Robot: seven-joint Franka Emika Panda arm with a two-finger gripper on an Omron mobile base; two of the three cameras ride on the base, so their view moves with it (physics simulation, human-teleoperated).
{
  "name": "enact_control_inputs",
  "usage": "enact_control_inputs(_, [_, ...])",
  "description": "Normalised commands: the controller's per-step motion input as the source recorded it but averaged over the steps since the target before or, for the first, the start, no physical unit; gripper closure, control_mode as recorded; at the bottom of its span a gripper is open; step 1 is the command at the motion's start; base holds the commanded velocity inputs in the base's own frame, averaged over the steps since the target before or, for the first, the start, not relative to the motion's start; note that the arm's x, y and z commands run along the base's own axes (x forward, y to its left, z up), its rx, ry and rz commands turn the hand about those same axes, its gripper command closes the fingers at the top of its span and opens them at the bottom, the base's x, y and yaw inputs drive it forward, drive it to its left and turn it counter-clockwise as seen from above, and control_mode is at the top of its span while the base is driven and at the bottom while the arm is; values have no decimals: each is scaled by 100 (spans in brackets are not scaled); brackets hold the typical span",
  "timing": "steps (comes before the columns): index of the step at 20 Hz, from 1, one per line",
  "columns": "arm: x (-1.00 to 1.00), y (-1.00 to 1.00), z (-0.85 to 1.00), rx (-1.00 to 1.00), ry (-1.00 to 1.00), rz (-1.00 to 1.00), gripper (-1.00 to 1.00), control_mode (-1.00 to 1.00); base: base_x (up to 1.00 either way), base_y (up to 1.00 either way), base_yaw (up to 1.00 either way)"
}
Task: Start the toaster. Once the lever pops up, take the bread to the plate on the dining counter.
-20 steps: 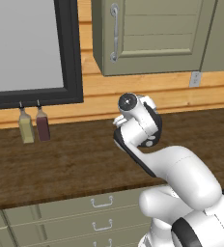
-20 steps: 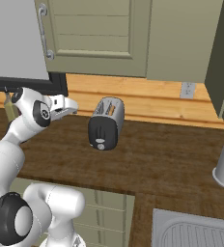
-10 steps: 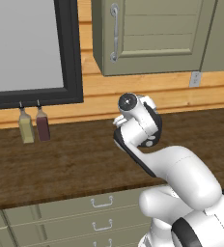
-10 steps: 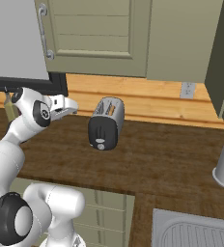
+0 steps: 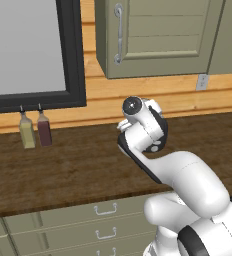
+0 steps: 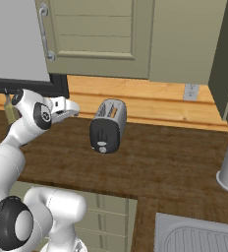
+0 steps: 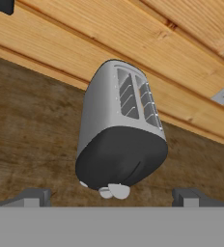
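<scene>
My arm bent up from base, elbow low, wrist raised, hand aimed forward and slightly down. My pincer [image 6: 69,109] spread wide, jaws far apart, nothing between fingertips [image 7: 34,197]. Hangs in air, touching nothing.

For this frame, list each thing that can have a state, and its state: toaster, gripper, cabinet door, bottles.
toaster: upright on the worktop, untouched, black end panel facing the arm
gripper: open, holding nothing, short of the toaster
fingers: spread wide, either side of the toaster's end panel in the hand view
cabinet door: shut
bottles: two, upright, side by side against the wall
</scene>
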Motion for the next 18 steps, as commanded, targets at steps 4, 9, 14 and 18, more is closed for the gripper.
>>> enact_control_inputs(4, [0, 0, 0, 0, 0, 0, -100, -100, 0, 0, 0])
enact_control_inputs(9, [0, 0, 0, 0, 0, 0, -100, -100, 0, 0, 0])
enact_control_inputs(14, [0, 0, 0, 0, 0, 0, -100, -100, 0, 0, 0])
enact_control_inputs(18, [0, 0, 0, 0, 0, 0, -100, -100, 0, 0, 0])
